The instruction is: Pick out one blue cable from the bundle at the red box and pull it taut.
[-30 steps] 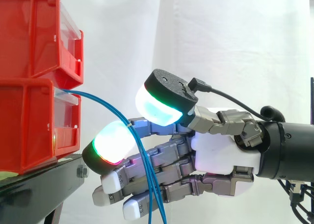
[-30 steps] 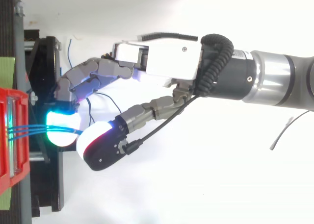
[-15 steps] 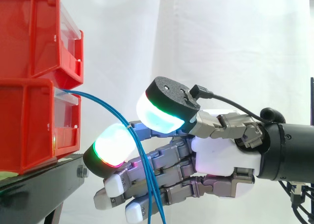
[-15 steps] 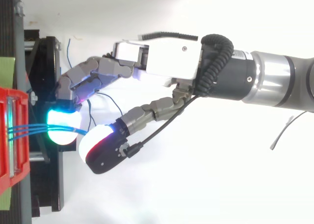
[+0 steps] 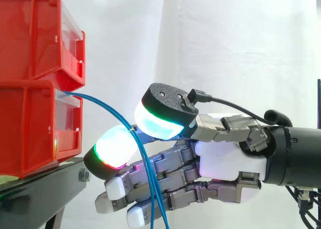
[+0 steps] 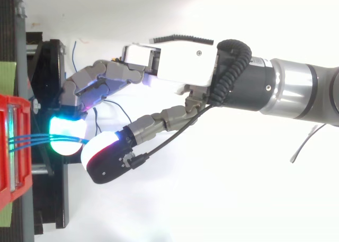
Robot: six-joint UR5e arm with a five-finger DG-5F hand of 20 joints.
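At the left of the side view, two red bins are sitting stacked on a black stand, the lower bin under the upper bin, with a white curtain hanging behind. The blue cables are coming out of the clear front of the lower bin, arching rightward and down through the air. They are then dropping past the lower fingers toward the bottom edge.

The hand is reaching in from the right. Its thumb pad is glowing cyan-green on top. Just below and to the left, a finger pad is glowing white-green with a red rim. These two pads are standing apart by the cables at the bend where the arc turns downward, not yet pinching them. The pads are crowding that spot, so it is hard to say whether one strand or several are lying between them. The remaining fingers are lying half-curled underneath, their pale tips pointing toward the stand, and the hanging strands are crossing in front of them.

In the top view, the hand is stretching leftward across the white floor. The blue cables are running side by side from the lower bin at the left edge to the cyan-glowing pad, which is hovering over the edge of the stand. Between bin and pads the cables are curving rather than running in a straight, tight line.
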